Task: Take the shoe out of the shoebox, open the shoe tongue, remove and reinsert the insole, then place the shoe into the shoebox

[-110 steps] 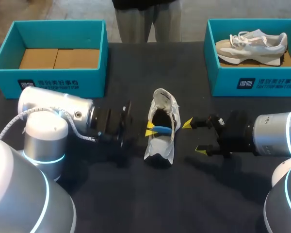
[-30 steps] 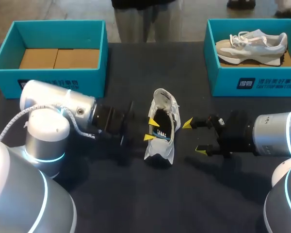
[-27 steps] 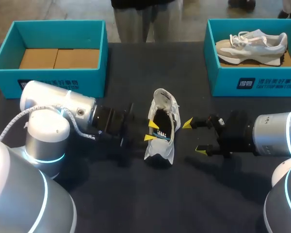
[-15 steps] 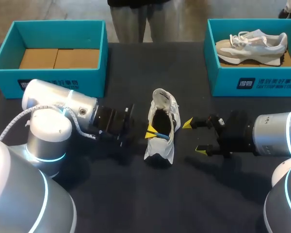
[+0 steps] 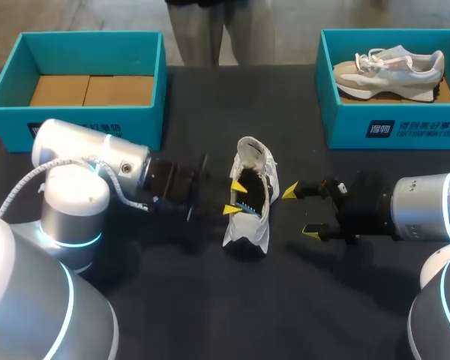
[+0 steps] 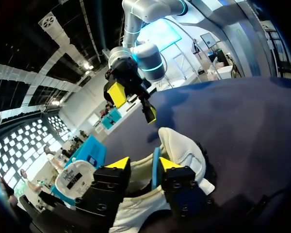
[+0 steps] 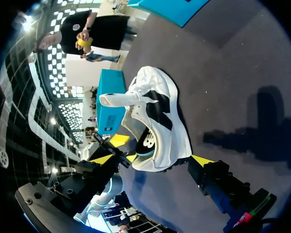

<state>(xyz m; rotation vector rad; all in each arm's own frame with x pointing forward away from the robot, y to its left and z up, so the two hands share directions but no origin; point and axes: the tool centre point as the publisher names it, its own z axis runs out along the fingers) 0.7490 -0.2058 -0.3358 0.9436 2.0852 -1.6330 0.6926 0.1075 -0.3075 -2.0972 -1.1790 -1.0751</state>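
The shoe (image 5: 247, 229) lies on the tabletop (image 5: 210, 300) between the two pincers. The left pincer (image 5: 235, 198) is at the shoe's opening, its fingers apart. The blue insole's (image 6: 155, 170) edge stands between them, unclamped. The right pincer (image 5: 301, 212) hangs just off the shoe's far side, wide open and holding nothing.

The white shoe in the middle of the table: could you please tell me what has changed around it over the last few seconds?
The fingers of the left gripper, nearly together half a second ago, have spread apart in the opening of the shoe. The blue insole, lying across the opening earlier, now sits deeper, between them. The shoe and the open right gripper stayed put.
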